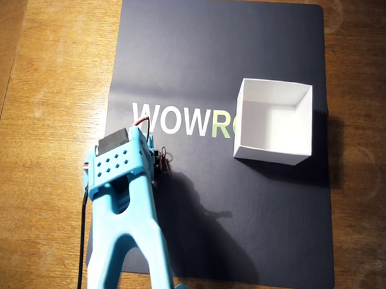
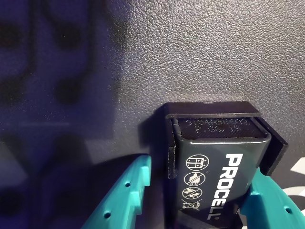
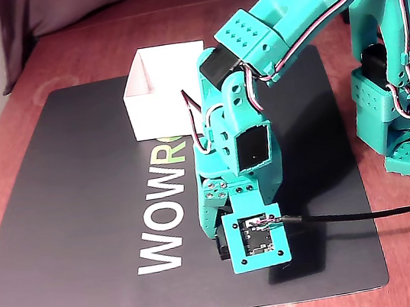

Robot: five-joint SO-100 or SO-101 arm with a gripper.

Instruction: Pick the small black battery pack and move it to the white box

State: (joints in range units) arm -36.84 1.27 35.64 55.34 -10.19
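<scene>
Mostly cut off below, the jaws flank the small black battery pack (image 2: 217, 181); grip unclear.

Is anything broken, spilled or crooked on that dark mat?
Nothing stands out. The white box sits upright and empty on the mat, and the battery pack lies flat between the gripper fingers, looking intact.
</scene>
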